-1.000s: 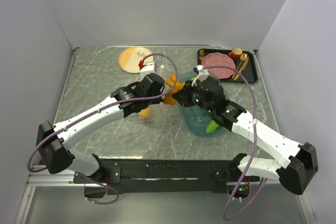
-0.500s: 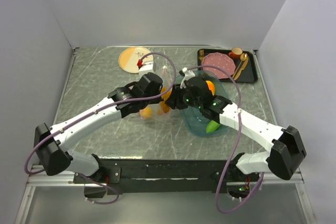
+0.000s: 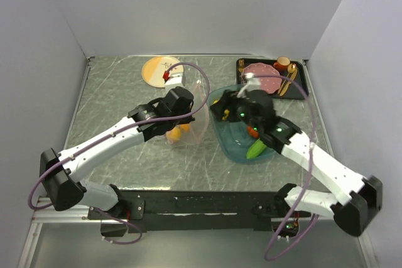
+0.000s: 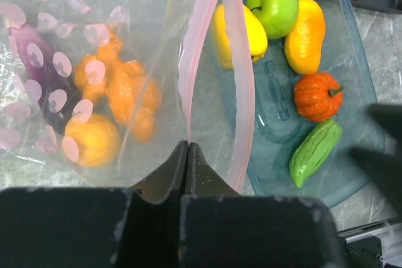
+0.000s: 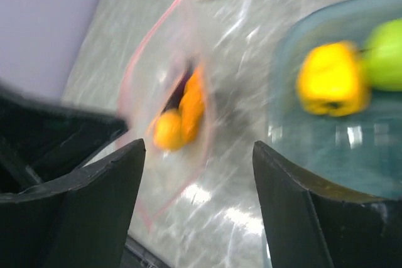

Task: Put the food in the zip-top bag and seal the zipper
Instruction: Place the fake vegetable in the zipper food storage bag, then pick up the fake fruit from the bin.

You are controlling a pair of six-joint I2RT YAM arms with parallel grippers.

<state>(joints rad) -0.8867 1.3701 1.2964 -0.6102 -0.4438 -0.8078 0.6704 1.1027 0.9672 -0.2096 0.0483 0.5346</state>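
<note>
The clear zip-top bag with pink dots stands open on the table, also seen from above. My left gripper is shut on its pink zipper at the bag's mouth. Inside lie orange pieces and a purple eggplant. More food sits in the teal tray: yellow pepper, green apple, orange piece, red-orange pumpkin, green cucumber. My right gripper hangs open and empty between bag and tray, above the tray's left rim.
A cream plate lies at the back, left of centre. A black tray with a pink plate and brown items sits at the back right. Walls close in the table on three sides.
My right gripper has opened and drawn back to the right from the bag's mouth. The orange piece it carried now lies inside the bag. The left gripper kept its hold.
</note>
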